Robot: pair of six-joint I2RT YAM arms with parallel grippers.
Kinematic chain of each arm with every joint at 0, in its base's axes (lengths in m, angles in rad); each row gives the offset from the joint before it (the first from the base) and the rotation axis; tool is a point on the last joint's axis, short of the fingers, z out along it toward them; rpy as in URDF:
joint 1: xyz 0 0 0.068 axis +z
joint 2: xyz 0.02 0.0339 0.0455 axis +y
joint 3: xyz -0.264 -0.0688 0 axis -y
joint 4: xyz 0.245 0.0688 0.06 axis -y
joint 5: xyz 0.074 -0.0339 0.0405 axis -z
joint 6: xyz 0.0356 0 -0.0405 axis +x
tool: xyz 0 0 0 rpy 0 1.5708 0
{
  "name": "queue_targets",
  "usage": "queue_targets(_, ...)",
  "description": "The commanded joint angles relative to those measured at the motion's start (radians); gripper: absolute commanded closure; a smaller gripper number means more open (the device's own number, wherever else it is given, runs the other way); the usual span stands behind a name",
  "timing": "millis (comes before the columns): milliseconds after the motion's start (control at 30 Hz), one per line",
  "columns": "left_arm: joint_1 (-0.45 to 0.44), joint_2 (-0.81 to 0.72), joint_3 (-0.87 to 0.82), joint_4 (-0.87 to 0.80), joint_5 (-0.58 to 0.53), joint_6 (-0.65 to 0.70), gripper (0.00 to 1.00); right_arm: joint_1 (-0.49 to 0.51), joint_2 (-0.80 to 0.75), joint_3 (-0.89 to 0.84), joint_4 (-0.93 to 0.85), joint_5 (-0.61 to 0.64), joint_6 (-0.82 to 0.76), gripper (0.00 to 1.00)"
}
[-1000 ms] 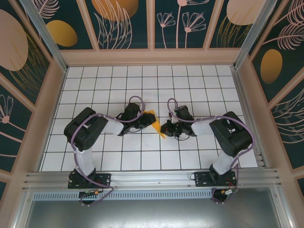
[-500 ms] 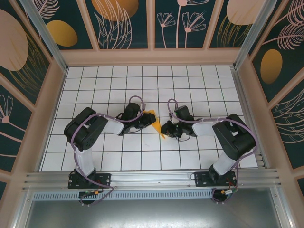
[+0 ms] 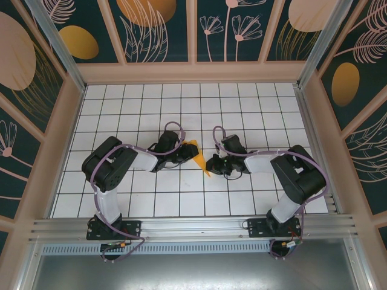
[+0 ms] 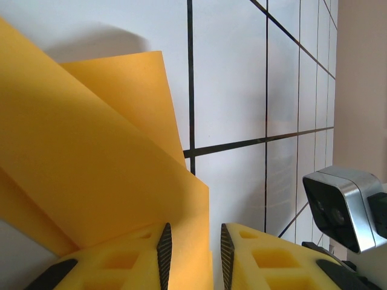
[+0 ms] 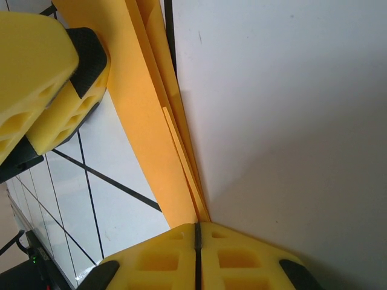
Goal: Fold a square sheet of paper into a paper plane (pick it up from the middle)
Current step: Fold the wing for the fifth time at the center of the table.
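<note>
already partly folded: paper point(image 3: 198, 158) layered into narrow creased strip, at mid-bench point(image 3: 254, 115) between both arms. left gripper point(image 4: 192, 241) jaws part open over one end of paper; right gripper point(image 5: 196, 232) jaws pinched tight on its pointed tip. judged roughly midway: dart shape unfinished, further folds likely left.

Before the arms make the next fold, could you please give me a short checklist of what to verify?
1. Left gripper has the folded paper: no, its pads are part open over it.
2. Right gripper pinches the paper's narrow end: ok, pads closed there.
3. Layers flush along the crease: cannot tell; edges look slightly staggered.
4. Paper lifted off the table: cannot tell.
5. Grippers apart from each other: ok.
</note>
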Motion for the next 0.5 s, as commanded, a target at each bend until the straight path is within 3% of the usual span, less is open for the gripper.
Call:
queue_targets(0, -0.005, 0.081, -0.004, -0.109, -0.042, 0.030, 0.69, 0.007, -0.020, 0.006, -0.090, 0.033, -0.026, 0.86)
queue_targets(467, -0.005, 0.086, 0.001, -0.112, -0.039, 0.031, 0.70, 0.012, -0.058, 0.013, -0.119, 0.004, -0.065, 0.74)
